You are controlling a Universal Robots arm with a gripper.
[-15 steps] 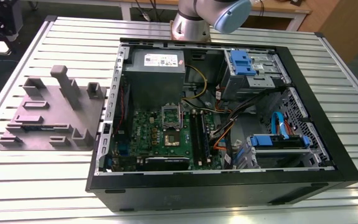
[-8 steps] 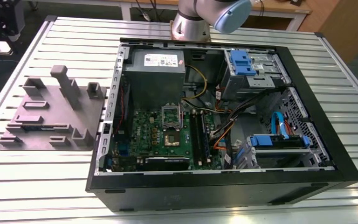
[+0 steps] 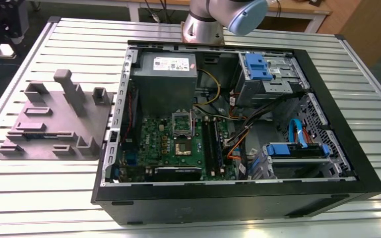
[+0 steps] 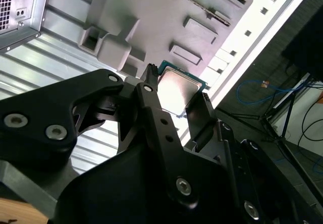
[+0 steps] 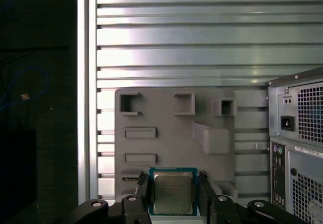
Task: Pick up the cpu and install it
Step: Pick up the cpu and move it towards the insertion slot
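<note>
The cpu [image 5: 172,196] is clamped by its edges in the gripper [image 5: 174,179], held well above the grey moulded tray [image 5: 166,133]. It is best carried level and lightly squeezed, so no tilt is introduced.

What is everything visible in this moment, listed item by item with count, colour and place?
cpu: one, silver top, teal rim, in the pincer
tray: one, grey, on the table, exterior view's left of the case
case: one, black, open, on the table
motherboard: one, green, inside the case
power supply: one, grey, inside the case
drive brackets: two, blue, inside the case
table: one, silver, slatted
arm: one, silver and pale blue, beyond the case
pincer: one, black, shut on the cpu
</note>
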